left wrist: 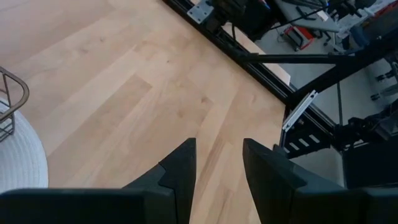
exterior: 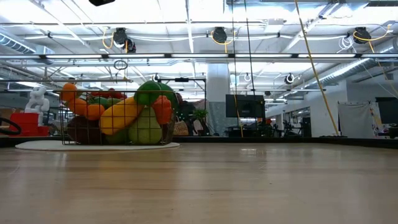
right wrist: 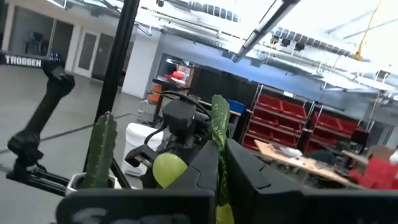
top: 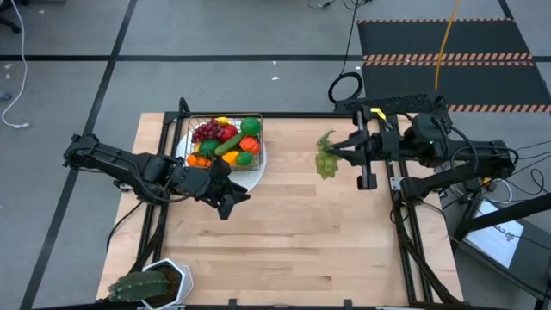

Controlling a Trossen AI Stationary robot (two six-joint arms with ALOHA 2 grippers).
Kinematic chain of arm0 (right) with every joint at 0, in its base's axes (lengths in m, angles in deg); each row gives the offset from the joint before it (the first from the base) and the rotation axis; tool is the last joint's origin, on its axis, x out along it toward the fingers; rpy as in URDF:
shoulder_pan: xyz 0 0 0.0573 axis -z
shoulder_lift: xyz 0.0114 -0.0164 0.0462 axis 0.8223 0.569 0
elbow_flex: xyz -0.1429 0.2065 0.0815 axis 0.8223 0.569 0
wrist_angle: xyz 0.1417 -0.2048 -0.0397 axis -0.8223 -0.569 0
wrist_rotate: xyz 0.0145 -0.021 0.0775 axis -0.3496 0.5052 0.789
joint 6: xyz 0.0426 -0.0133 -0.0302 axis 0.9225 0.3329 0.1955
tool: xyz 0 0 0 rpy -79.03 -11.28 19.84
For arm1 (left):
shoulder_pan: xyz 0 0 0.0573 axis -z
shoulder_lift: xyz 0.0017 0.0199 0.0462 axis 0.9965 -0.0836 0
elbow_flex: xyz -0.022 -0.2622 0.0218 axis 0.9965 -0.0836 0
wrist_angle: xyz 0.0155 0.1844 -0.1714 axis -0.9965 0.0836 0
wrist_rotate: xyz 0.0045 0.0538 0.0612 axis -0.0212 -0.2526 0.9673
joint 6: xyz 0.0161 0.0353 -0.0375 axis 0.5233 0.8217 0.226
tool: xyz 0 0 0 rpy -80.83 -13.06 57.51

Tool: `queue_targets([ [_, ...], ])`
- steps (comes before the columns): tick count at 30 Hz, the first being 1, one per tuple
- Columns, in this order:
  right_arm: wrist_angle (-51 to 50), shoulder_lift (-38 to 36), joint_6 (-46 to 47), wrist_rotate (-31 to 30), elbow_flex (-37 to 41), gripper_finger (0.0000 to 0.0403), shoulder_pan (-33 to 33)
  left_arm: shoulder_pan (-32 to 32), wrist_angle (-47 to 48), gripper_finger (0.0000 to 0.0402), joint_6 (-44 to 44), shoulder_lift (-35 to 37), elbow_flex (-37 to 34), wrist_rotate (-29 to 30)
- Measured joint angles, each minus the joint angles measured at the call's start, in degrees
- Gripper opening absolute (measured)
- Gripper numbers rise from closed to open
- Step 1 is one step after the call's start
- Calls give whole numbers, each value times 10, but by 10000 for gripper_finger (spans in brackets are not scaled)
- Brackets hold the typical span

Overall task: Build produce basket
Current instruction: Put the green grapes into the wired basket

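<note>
Basket (top: 225, 140) sitting on the white plate (top: 256, 176) near the far-left part of the desk (top: 284, 241), already heaped: purple grapes (top: 205, 131), red apple (top: 226, 133), green lime (top: 250, 126), orange pepper (top: 249, 144), cucumber (top: 227, 145), more green and orange pieces along the near edge. Low view showing the pile bulging above the wire rim, so filling nearly complete by appearance.

Remaining, as far as visible: one bunch of green grapes (top: 326, 160), hanging well to the right of the basket, above the desk. No other loose produce showing on the desk.

Right gripper (top: 337, 151) carrying that bunch, fingers pressed together on its stem or leaf; right wrist view showing a green leaf strip and a pale grape squeezed against the dark fingers (right wrist: 205, 168). Bunch dangling from the fingertips on the basket-facing side, well apart from the basket, open desk lying between.

Left gripper (top: 225, 203) hovering just in front of the basket and plate, on the near side, fingers (left wrist: 180, 168) partly spread, holding nothing; plate edge and a corner of basket wire showing beside it in the left wrist view.

Potted cactus (top: 148, 284) standing at the desk's near-left corner, far from the basket, not part of the job.

Judging next need: carrying the grapes across to over the basket and releasing on top of the pile; roll-off risk, given the heap.
</note>
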Motion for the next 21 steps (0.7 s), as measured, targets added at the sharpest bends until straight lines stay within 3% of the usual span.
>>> queue_targets([
  [8,-22,0,-146,-2,0,6,-30,0,5,131,0,0,0,7],
  [21,-40,0,-160,-38,0,6,-78,0,4,131,-11,0,0,15],
])
